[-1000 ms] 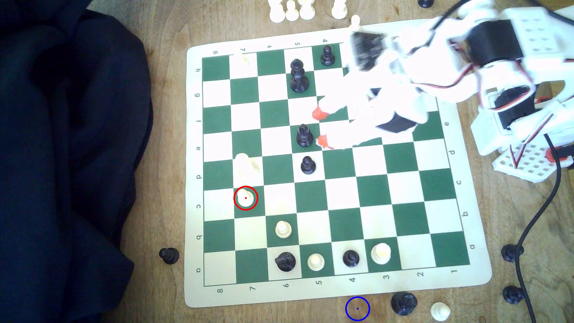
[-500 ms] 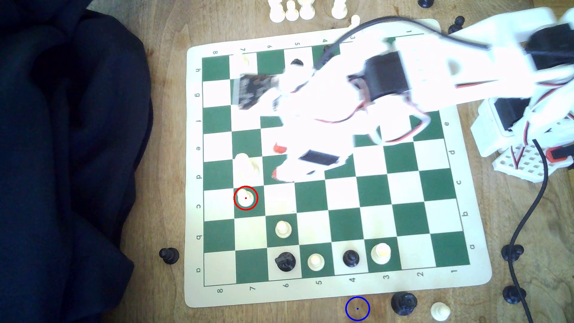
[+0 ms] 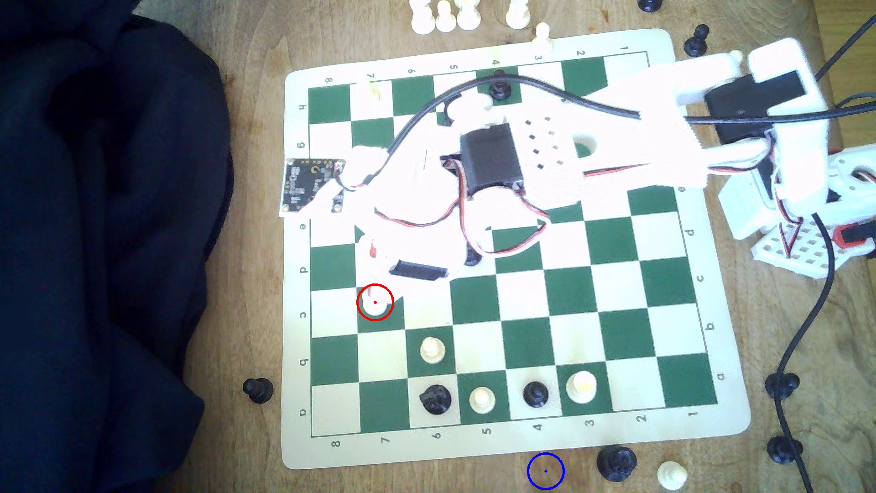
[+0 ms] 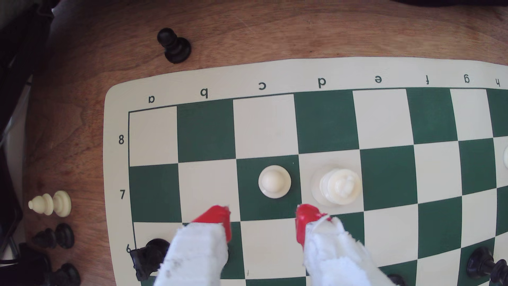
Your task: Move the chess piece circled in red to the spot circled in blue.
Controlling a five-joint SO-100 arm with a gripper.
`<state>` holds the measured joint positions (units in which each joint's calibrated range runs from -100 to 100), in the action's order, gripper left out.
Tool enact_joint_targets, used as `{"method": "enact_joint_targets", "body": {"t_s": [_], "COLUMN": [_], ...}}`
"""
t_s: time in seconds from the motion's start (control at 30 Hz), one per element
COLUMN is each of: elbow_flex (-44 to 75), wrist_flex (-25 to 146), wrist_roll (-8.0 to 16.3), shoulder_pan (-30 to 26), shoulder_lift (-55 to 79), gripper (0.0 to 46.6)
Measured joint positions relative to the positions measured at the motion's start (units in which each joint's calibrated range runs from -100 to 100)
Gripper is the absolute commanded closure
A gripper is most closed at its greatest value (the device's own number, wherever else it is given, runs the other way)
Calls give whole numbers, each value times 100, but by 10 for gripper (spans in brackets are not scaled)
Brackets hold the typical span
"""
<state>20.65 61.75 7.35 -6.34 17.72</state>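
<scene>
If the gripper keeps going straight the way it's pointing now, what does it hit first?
Most likely the white pawn on c7: it sits centred ahead of the open gripper. The taller white piece on d7 lies just off that line. Height above the board is unclear.

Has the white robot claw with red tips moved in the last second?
Yes. The gripper has swept across the green-and-cream chessboard toward the exterior view's lower left, now open just short of the small cream-white pawn ringed in red.

Exterior view looks down from overhead; wrist view looks close past the jaws; both share the chessboard.
</scene>
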Motion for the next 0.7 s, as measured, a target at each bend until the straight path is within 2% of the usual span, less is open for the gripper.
{"method": "enact_joint_targets", "body": {"t_s": [0.7], "elbow_flex": [795], "wrist_flex": [32], "wrist_roll": [-29], "shoulder_pan": [0], "shoulder_lift": [1349], "gripper": [331]}}
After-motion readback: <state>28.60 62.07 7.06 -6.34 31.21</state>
